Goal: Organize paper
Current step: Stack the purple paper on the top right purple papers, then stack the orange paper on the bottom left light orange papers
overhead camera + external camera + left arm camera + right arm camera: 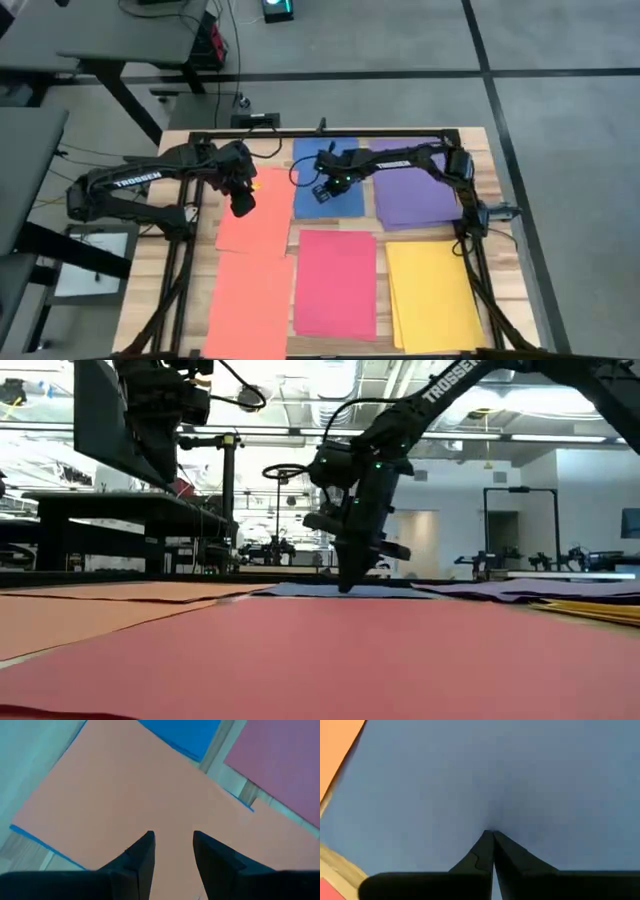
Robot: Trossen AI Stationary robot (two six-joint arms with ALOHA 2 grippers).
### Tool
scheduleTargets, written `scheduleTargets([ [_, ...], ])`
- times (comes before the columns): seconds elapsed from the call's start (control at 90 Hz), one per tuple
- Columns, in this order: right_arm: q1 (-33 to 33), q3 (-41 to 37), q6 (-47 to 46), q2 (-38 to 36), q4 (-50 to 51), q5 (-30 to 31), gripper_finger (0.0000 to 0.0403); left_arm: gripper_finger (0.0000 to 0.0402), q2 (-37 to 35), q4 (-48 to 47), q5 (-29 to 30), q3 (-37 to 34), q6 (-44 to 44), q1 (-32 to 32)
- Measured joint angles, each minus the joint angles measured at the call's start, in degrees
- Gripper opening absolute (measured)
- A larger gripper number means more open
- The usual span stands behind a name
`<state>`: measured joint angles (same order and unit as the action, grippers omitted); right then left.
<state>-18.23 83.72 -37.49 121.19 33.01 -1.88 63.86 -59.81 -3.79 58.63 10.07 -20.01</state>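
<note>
Item: pink-red sheet (pixel 336 283), lower centre of the high view, flanked by salmon-orange (pixel 250 300) and yellow sheet (pixel 433 295).
Item: right gripper (pixel 322 190), fingers pressed together, tips on blue sheet (pixel 340 195), upper centre; drag flat, lightly.
Item: left gripper (pixel 243 203), fingers apart, above the farther salmon sheet (pixel 262 222).

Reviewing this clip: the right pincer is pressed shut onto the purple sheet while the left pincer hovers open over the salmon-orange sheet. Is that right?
Not quite. The right pincer is down on the blue sheet, not the purple sheet, which lies beside it. The high view shows this, and the right wrist view shows blue under the closed fingers. The rest holds: the left pincer hangs open over the salmon-orange sheet.
</note>
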Motion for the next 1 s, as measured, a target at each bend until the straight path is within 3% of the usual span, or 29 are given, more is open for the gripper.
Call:
scheduleTargets([
  [0.211, -0.72, 3.09, 2.46, -2.50, 3.60, -0.23, 0.0000, 0.0118, 0.00, 0.14, 0.00, 0.00, -0.51, 0.00],
  [0.367, -3.87, 7.24, 16.51, -8.21, 14.75, 0.70, 0.0000, 0.0118, 0.00, 0.11, 0.02, 0.00, -0.87, 0.00],
  [0.556, -12.84, 6.62, 31.54, -10.27, 26.35, 2.35, 0.0000, 0.0118, 0.00, 0.17, 0.08, 0.00, -0.27, 0.00],
  [0.744, -18.09, -0.02, 38.09, -10.21, 19.74, 2.28, 0.0000, 0.0118, 0.00, 0.13, 0.19, 0.00, 2.51, 0.00],
  [1.0, -18.40, -6.93, 45.54, -10.24, 12.27, 1.78, 0.0000, 0.0118, 0.00, -0.64, 0.19, 0.00, 5.88, -0.02],
])
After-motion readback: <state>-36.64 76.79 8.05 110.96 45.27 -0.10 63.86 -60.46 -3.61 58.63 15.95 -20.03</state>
